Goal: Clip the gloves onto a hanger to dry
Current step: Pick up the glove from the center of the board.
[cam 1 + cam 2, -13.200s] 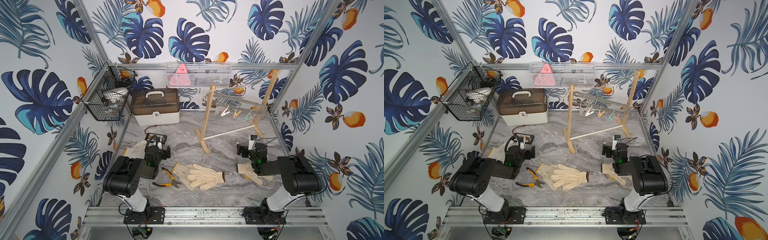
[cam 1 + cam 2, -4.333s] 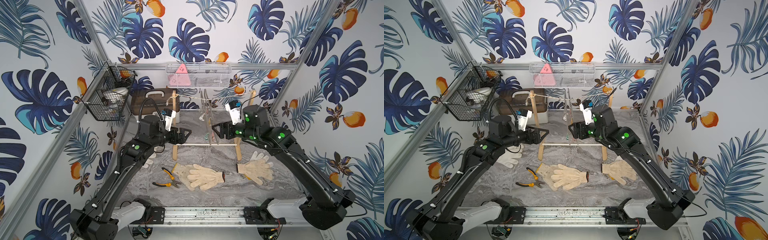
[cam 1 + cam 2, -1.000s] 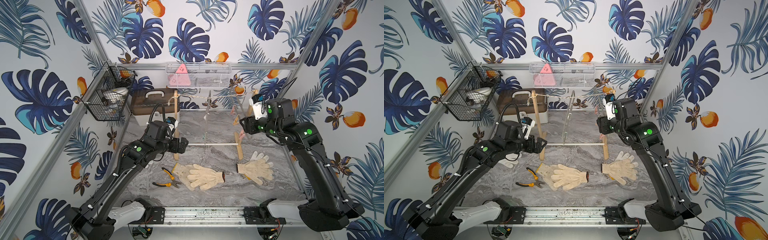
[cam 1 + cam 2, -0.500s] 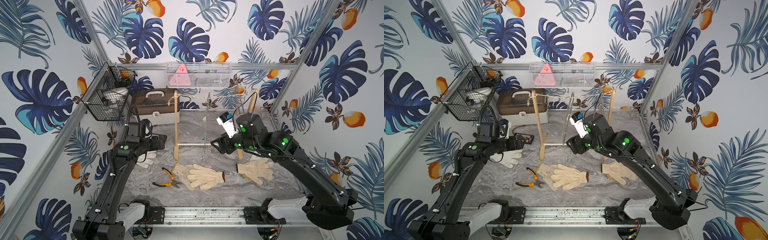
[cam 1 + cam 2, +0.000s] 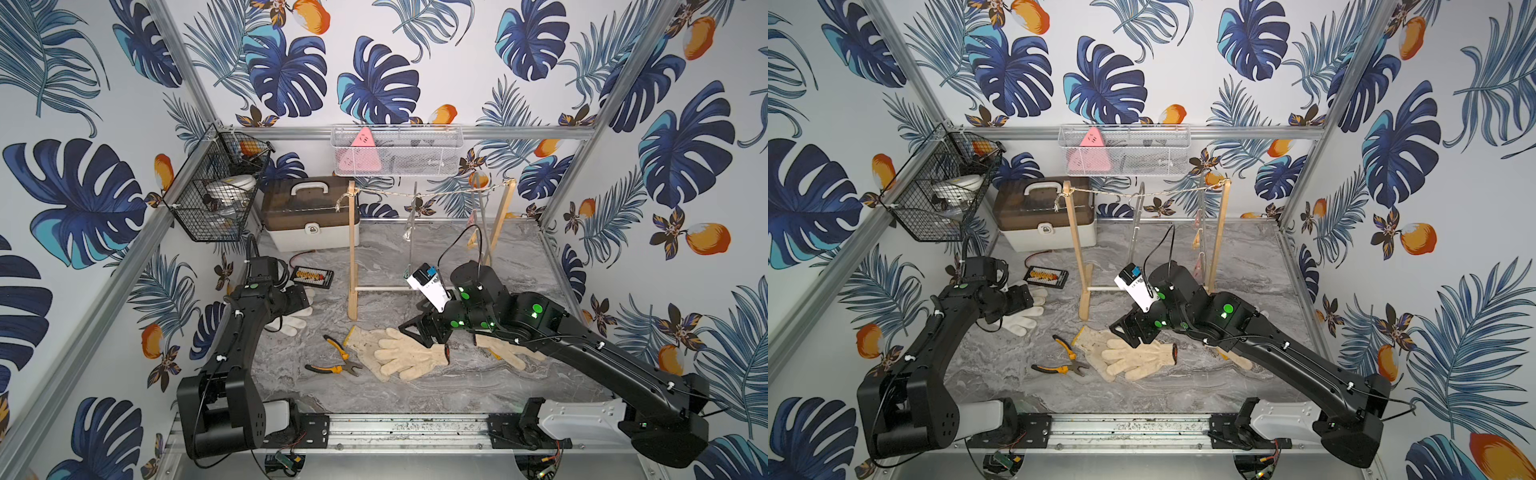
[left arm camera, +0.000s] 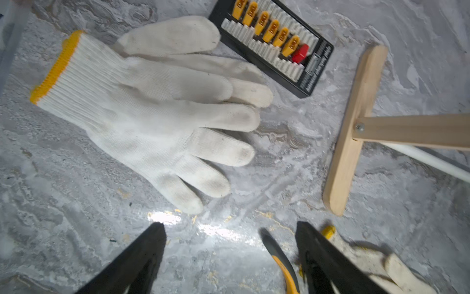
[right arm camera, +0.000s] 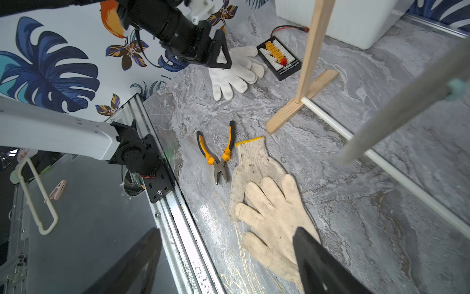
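Observation:
Two cream gloves lie overlapped mid-table, seen also in the right wrist view as gloves. My right gripper hovers open high above them, its jaws spread wide with nothing between. A whiter pair of gloves with yellow cuffs lies at the left. My left gripper is open over it, its jaws empty beside the glove fingertips. Another glove is partly hidden under my right arm. The pale hanger with clips hangs from the rope of the wooden rack.
Orange-handled pliers lie left of the central gloves. A black connector board sits by the rack's left foot. A brown-lidded toolbox stands at the back, with a black wire basket and a white mesh basket on the walls.
Both arms came away from the rack. The left gripper drew back left over the white gloves. The right gripper swung from the rack's right post up and over to the central gloves.

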You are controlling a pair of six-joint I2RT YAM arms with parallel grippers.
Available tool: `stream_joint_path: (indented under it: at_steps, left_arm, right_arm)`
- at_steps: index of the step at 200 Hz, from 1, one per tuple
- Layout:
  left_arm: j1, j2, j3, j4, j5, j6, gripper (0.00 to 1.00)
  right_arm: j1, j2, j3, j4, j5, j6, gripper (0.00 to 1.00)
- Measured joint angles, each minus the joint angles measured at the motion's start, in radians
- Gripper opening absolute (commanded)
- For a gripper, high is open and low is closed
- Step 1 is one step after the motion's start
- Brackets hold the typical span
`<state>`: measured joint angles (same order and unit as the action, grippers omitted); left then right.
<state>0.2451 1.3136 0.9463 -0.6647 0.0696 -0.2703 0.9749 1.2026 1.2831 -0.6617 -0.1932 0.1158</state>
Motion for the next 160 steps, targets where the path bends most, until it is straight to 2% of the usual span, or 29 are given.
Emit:
stream_joint_path:
  at_steps: [55, 98, 160]
  left_arm:
    - [0.117, 0.131, -0.024, 0.127, -0.124, -0.109, 0.75]
    - [0.136, 0.243, 0.029, 0.204, -0.227, -0.171, 0.71]
    - [0.175, 0.389, 0.069, 0.260, -0.278, -0.199, 0.61]
  right_arm:
    - [0.006, 0.002, -0.071, 0.062, -0.007, -0.001, 0.94]
    - [0.006, 0.024, -0.087, 0.087, -0.007, -0.005, 0.97]
    - [0.005, 0.047, -0.069, 0.089, 0.016, -0.039, 1.00]
